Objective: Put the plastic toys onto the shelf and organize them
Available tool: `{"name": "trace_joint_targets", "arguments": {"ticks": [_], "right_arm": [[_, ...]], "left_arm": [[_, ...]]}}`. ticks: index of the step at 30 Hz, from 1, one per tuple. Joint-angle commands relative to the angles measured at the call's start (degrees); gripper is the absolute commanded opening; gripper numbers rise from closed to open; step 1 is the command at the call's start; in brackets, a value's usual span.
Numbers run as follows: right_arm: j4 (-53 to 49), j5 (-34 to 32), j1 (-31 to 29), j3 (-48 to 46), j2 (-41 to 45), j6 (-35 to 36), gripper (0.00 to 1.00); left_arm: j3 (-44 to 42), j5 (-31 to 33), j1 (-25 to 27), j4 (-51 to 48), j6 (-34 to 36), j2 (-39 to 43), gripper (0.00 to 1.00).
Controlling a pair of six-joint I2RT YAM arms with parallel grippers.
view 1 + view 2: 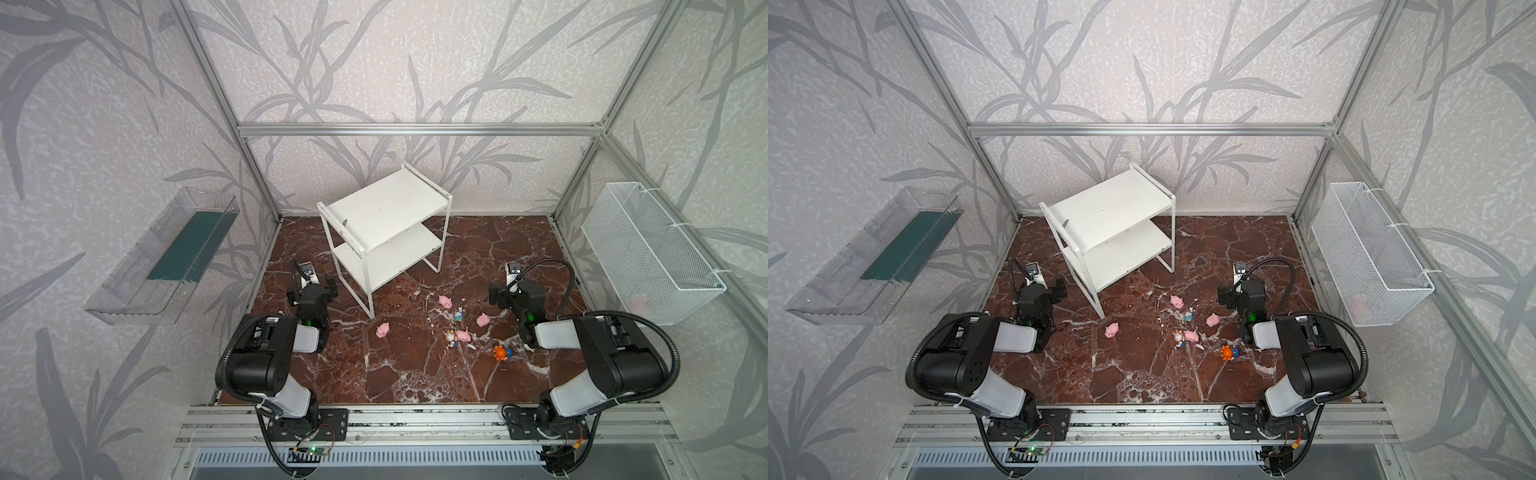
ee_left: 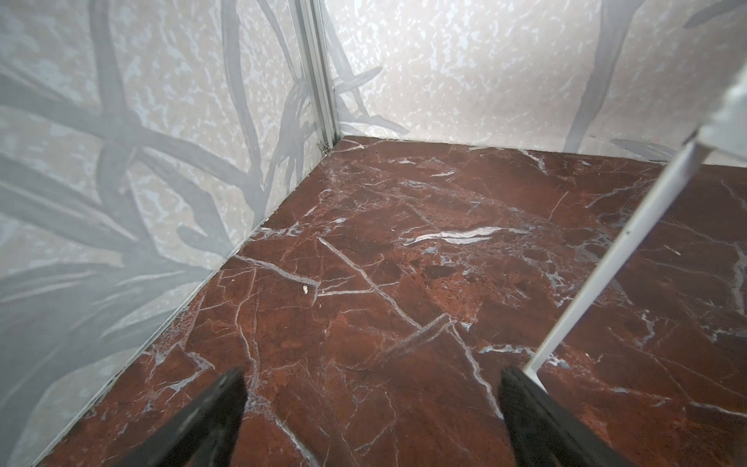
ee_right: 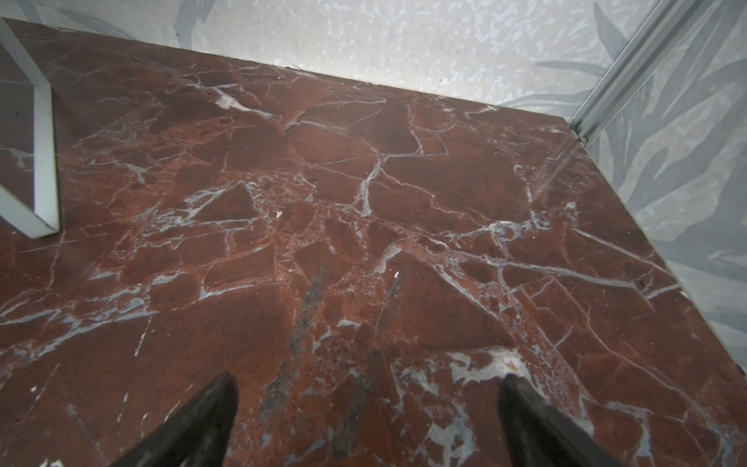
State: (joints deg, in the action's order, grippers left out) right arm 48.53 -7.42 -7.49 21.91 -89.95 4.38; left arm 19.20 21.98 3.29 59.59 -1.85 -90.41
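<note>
Picking which toy first? (Trainee)

Take the lone pig, left of the other toys and nearest the shelf. Use the left gripper, beside the shelf's near leg; it and the right gripper stand spread wide, empty. Descend straight and pinch the flanks: the polished marble table may let it skid. Walls enclose left, far, right. (Instructor)

Bench: red-brown marble, white veining.
Shelf: plain white.
Four pigs: pink.
Spiky figurine: orange, blue.
Standing figurine: blue, white.
Walls: pale, grey leaf print.
Basket: white mesh.
Bin: clear, dark green panel.
Arms: black housings, white links.
</note>
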Motion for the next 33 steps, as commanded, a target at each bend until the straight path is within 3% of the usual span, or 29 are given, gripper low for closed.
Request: {"name": "trace_joint_targets", "arguments": {"ticks": [1,7,22,27,29,31,33], "right_arm": [[0.5,0.0,0.0,1.2,1.3,0.0,0.99],[0.5,-0.1,0.0,1.2,1.3,0.0,0.99],[0.5,-0.1,0.0,1.2,1.3,0.0,0.99],[0.4,0.0,0.0,1.2,1.3,0.0,0.99],[0.5,0.0,0.0,1.2,1.3,0.0,0.99],[0.5,-0.1,0.0,1.2,1.3,0.0,0.99],[0.5,0.0,0.0,1.2,1.3,0.0,0.99]], "left_arm": [[-1.0,1.2,0.2,2.4,1.1,0.9,0.99],[0.8,1.7,0.0,-1.5,0.2,1.1,0.99],[-1.7,2.8,1.2,2.9,2.2,3.1,0.99],[5.9,7.0,4.7,-20.1,3.6,14.9,0.99],[7.6,13.0,6.1,-23.7,0.6,18.2,0.99],[11.5,21.3,7.5,-35.4,-5.3,22.0,0.99],[15.4,24.8,7.8,-46.2,-10.2,25.5,0.99]]}}
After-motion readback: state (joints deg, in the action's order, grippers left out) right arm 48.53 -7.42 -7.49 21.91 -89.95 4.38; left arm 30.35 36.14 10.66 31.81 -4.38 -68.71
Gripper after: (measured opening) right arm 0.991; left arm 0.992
